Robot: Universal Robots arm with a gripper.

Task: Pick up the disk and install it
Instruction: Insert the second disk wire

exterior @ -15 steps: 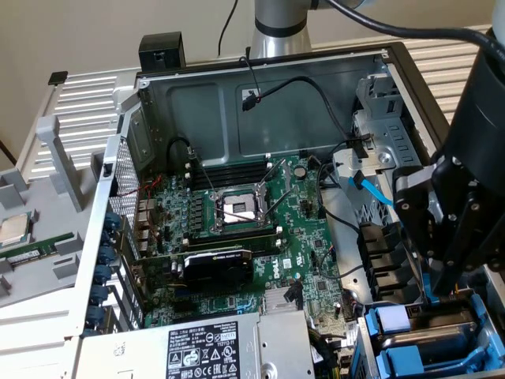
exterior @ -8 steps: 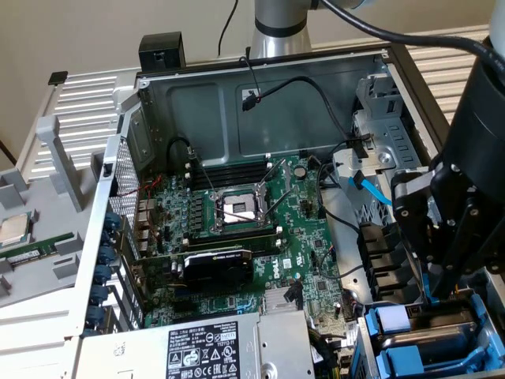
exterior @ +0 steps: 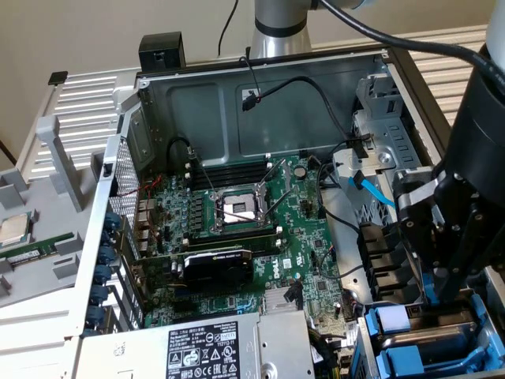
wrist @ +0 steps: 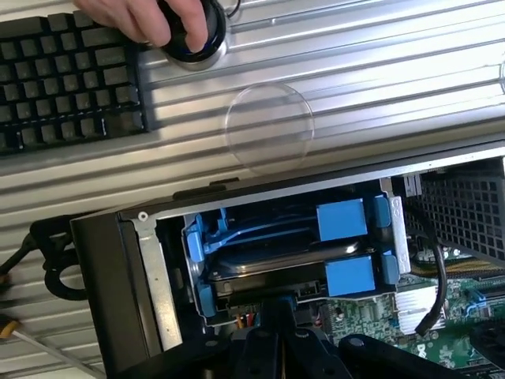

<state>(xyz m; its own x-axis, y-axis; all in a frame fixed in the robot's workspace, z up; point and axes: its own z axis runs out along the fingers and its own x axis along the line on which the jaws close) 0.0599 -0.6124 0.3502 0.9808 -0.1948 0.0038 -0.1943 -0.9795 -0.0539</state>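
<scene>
Disk [wrist: 272, 264] sits in the blue drive bay [wrist: 347, 217] of the case; hand [exterior: 450, 296] above, grip seemingly unreadable.

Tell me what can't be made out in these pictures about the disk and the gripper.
- Gripper: exterior view, its fingertips sink behind the blue carrier, so grip is unclear.
- Disk: wrist view, only a grey edge shows between blue carrier rails; its label is hidden.
- Drive bay: exterior view, cut off by the picture's bottom edge.
- Seating depth: the gripper body covers the disk's near end.
</scene>
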